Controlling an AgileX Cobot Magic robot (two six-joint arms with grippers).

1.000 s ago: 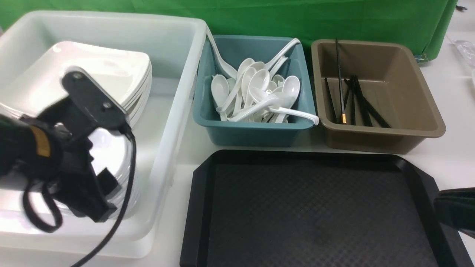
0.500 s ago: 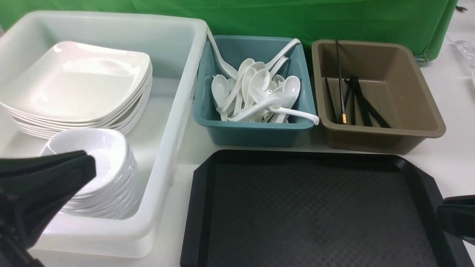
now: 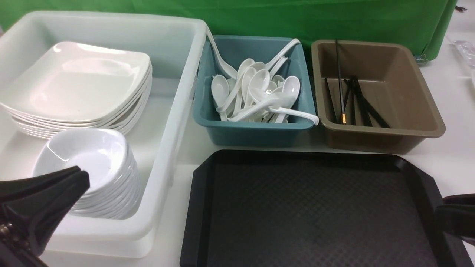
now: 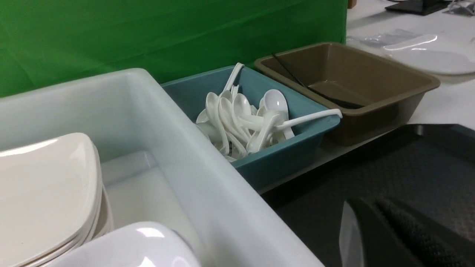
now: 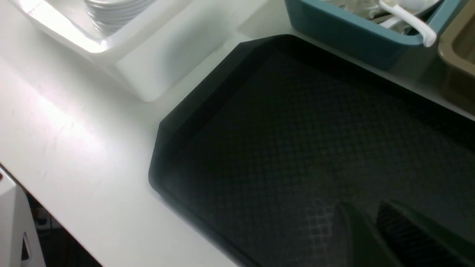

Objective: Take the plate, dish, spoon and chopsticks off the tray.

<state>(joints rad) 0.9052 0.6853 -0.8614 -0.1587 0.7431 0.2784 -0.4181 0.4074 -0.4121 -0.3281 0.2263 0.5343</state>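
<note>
Nearest the robot, the left hand point(image 3: 55, 193) hovers high above the front corner of the white bin point(image 3: 163, 155), its two dark fingers drawn close together with nothing between them. The right hand point(image 3: 454, 217) shows only as a dark edge over the tray's right rim; whether it is open or closed cannot be told from the front view, though its wrist view shows two pads close together and empty.

Between the hands lies the tray point(image 3: 200, 207), black, textured, clipped at the corners, its long axis running left to right across the worktop point(image 3: 456, 159). Its inner surface is bare in every view, so the clearing looks finished and no task item lies ahead of either hand.

Farther back, the dish point(image 3: 83, 157) tops a stack of small white bowls inside the bin, just beyond the left hand. Behind it the plate point(image 3: 78, 81) tops a stack of large rounded squares. The spoon point(image 3: 293, 113) lies among others in the teal tub point(image 3: 252, 135), handle overhanging the rim. The chopsticks point(image 3: 339, 81) rest in the brown tub point(image 3: 382, 137), pointing away from the robot.
</note>
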